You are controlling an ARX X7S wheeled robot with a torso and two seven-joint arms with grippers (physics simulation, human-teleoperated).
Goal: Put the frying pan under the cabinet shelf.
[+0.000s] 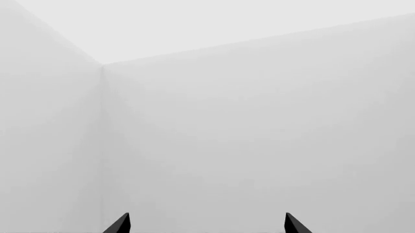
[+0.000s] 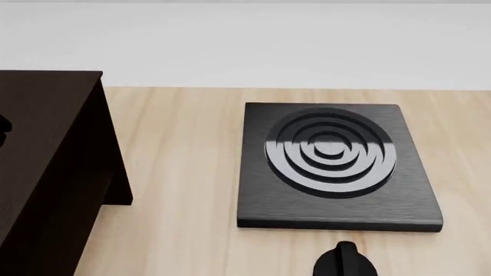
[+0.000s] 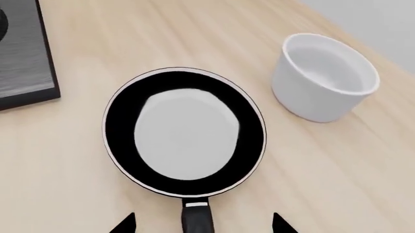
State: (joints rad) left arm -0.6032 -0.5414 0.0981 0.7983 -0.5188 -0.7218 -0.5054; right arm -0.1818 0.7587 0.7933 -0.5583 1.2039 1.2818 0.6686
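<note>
Frying pan (image 3: 186, 132), apparently unlabelled, beside bowl (image 3: 324, 77)

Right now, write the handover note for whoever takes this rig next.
Left pincer: open, empty, facing a bare wall.
Right pincer: open, empty, poised over the frying pan handle, not gripping.
Pan sits on the wooden table between the stove plate and a white bowl; it is outside the head view.
Cabinet shelf stands at the table's left.
Done: approach only. Left: grasp the handle, carry the pan left, set it under the shelf.
</note>
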